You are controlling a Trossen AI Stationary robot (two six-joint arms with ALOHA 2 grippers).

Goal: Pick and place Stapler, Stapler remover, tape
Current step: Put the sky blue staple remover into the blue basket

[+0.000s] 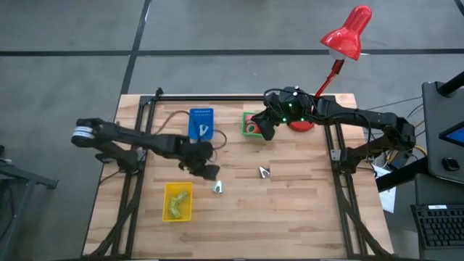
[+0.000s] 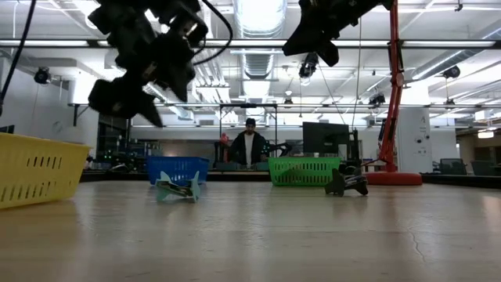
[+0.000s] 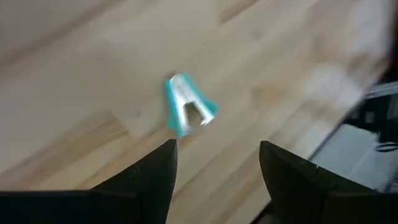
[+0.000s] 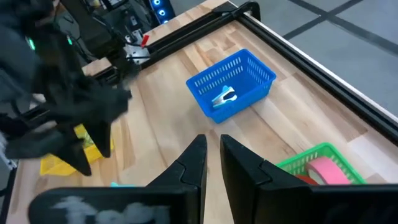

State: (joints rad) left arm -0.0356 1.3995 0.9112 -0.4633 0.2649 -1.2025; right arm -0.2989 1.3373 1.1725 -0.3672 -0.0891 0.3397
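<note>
The wooden table [image 1: 290, 210] carries three bins. The yellow bin [image 1: 177, 201] sits toward the near left corner. The blue bin [image 1: 201, 123] stands near the far edge, and a pale staple remover [image 4: 224, 96] lies inside it. The green bin [image 1: 251, 125] is to its right along the same far edge, holding a pink tape roll [image 4: 328, 171].

The left pincer [image 1: 206, 170] hangs above the middle of the table, its two fingers apart and holding nothing. A teal staple remover [image 1: 217, 188] lies on the bare wood just beyond its fingertips, toward the near edge and right of the yellow bin.

The right pincer [image 1: 267, 132] hovers at the green bin's right side, fingers nearly together and empty. A dark staple remover [image 1: 264, 172] lies on the table's middle, nearer than that pincer and apart from it.
</note>
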